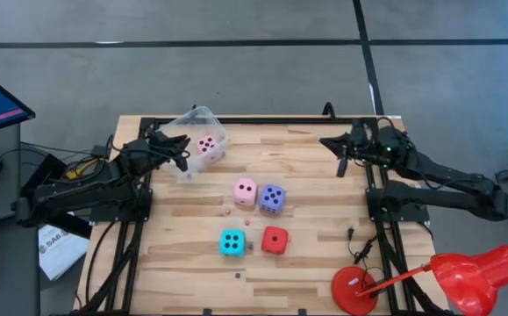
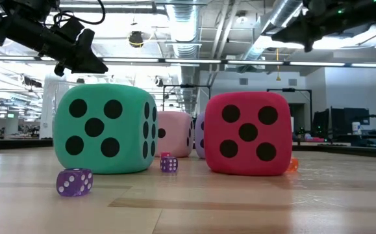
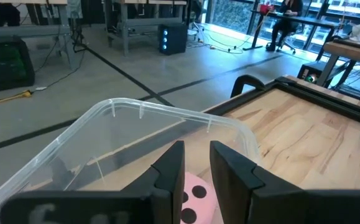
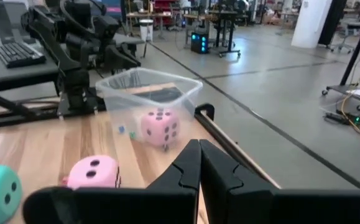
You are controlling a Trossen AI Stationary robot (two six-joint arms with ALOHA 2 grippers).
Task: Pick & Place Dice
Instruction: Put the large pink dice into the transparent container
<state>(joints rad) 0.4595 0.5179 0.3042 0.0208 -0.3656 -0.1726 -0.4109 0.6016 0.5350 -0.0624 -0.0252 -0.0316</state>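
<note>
One pale pink die [image 1: 207, 145] lies inside the clear plastic tub [image 1: 203, 119] near the table's [image 1: 315, 175] far-left corner. The left gripper [image 1: 180, 150] hangs just beside the tub's near-left rim, its fingers [image 3: 170, 171] a narrow gap apart with nothing between them. The other four dice sit clustered mid-table: a second pale pink die [image 1: 246, 190] touching or nearly touching the violet-blue die [image 1: 272, 198], with the cyan die [image 1: 232, 242] and red die [image 1: 275, 240] nearer the front edge. Several tiny dice [image 2: 75, 182] lie scattered among them. The right gripper [image 1: 341, 158] moves over the far-right part of the table, fingers pressed together, empty. A red lamp [image 1: 464, 274] stands at the near-right corner.
</note>
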